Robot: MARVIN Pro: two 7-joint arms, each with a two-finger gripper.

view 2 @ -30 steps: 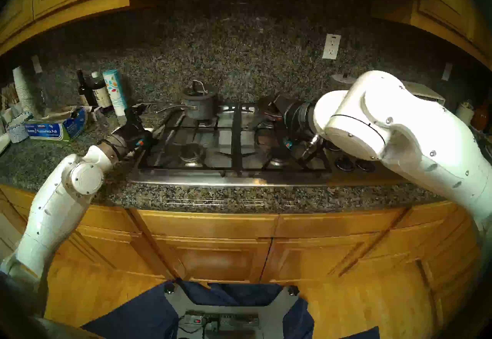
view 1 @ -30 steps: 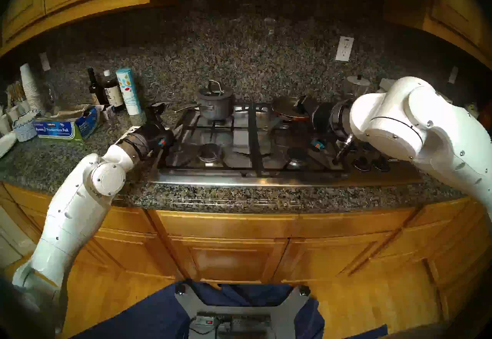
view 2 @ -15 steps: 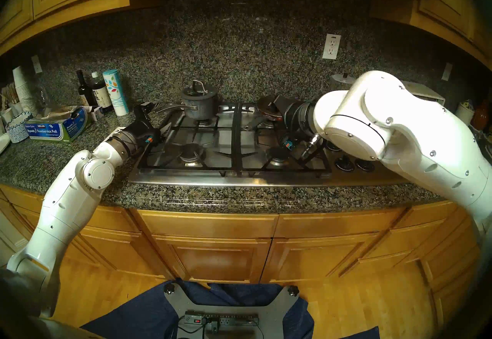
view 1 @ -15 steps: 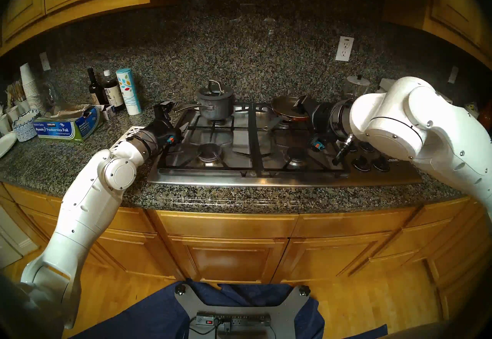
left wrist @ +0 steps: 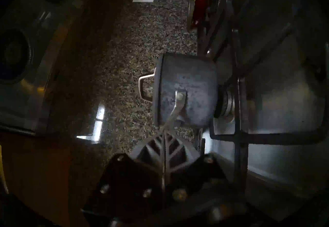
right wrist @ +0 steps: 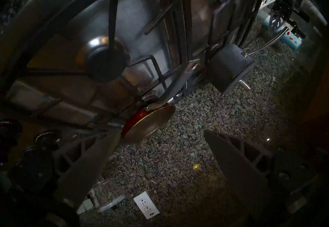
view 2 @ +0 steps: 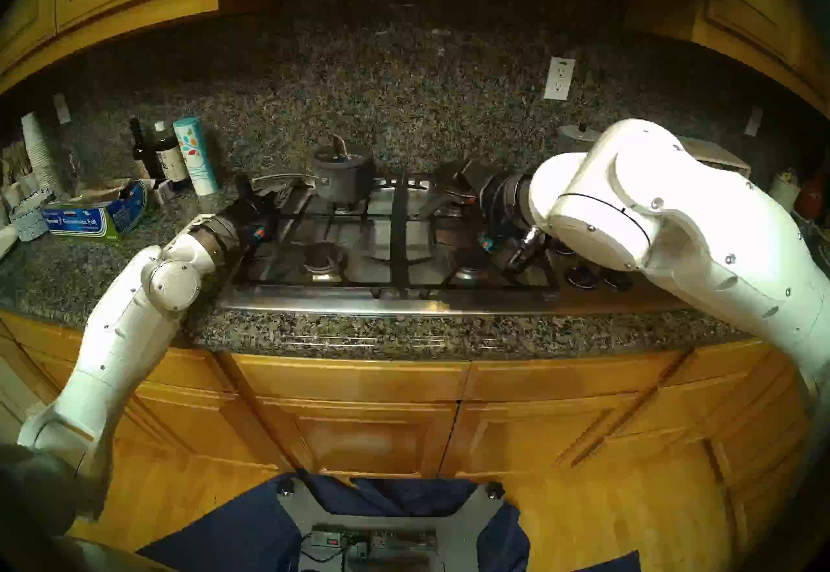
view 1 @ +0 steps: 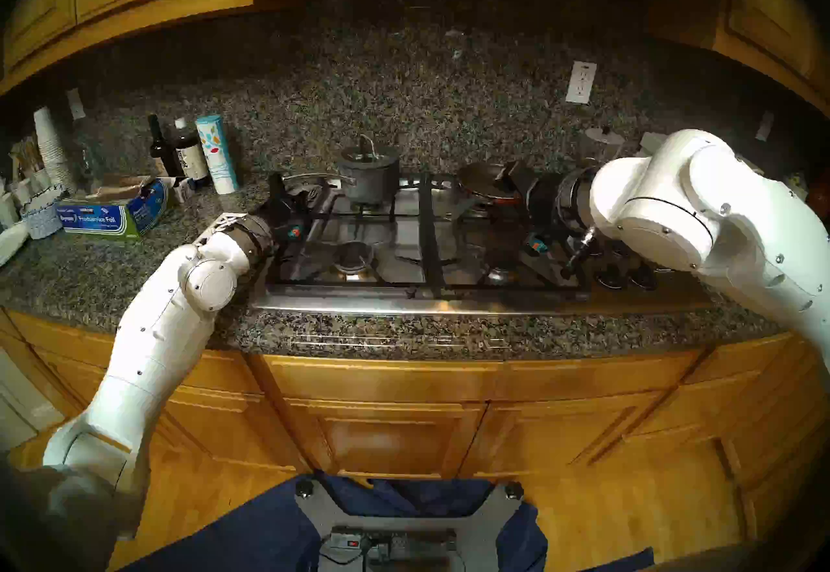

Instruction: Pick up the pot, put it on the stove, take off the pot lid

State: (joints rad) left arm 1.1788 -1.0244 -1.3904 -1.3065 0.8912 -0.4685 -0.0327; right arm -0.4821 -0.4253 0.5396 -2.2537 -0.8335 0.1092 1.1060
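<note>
The dark-grey pot stands on the back-left burner of the stove, with the pot lid on it and the lid's loop handle upright. My left gripper is at the stove's left edge, shut on the pot's long silver handle. In the left wrist view my gripper has both fingers pressed together on the handle, with the pot and lid just beyond. My right gripper is open and empty over the back-right burner; the right wrist view shows the fingers wide apart.
A red-sided frying pan sits on the back-right burner under my right gripper. Black knobs are at the stove's right. A foil box, bottles and a tall canister stand on the counter to the left.
My left arm moved right and forward to the pot handle and shut on it. The pot shifted slightly right and its handle swung back. The right arm has not moved.
</note>
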